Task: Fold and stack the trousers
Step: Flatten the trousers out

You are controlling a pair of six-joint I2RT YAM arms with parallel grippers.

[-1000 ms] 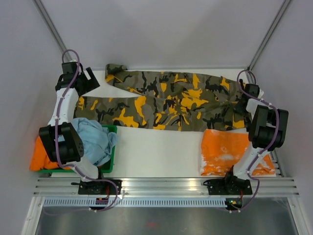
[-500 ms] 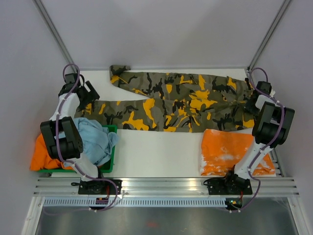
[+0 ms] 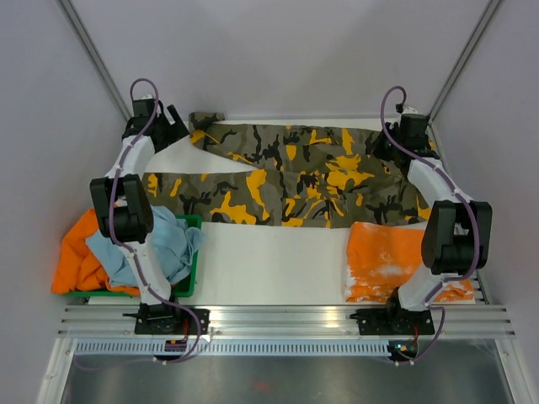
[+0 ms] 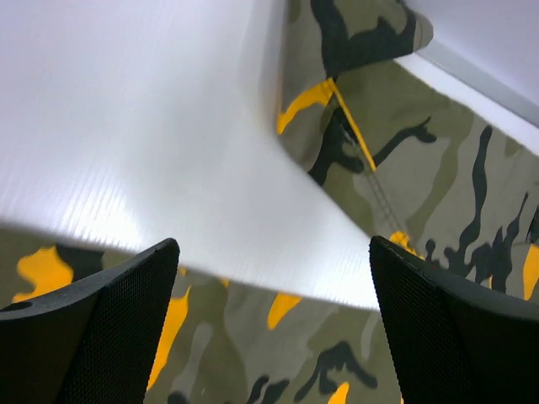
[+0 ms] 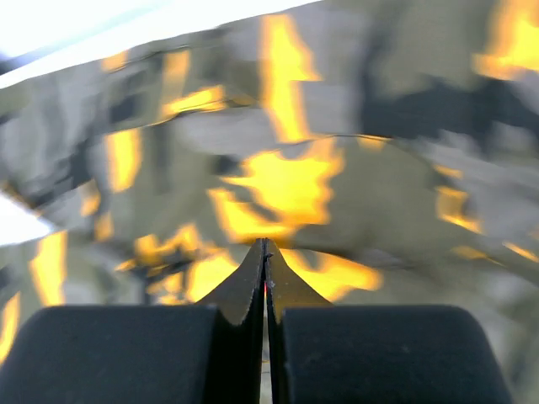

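a: since a second ago both arms have swung out to the far edge, the left gripper has moved a little nearer the far cuff, and the trousers have slid a little right
b: where do they lie now?
a: flat across the far half of the table, waist at the right, legs running left and parted, near cuff just beside the green bin
b: grippers?
a: the left one is spread wide over bare table between the two legs, holding nothing. the right gripper is pressed together with its tips well above the waist cloth; that view is blurred, so it may have a thin fold or nothing, i can't tell
b: how will they handle?
a: i'd judge them soft, light and limp, with no stiffness to carry a fold, so they'll sag between two pinches and drag where they touch the table
b: where to take hold?
a: at the thicker edges: the far cuff's hem on the left and the waistband's far corner on the right, then bring both over onto the near leg together so the halves land even
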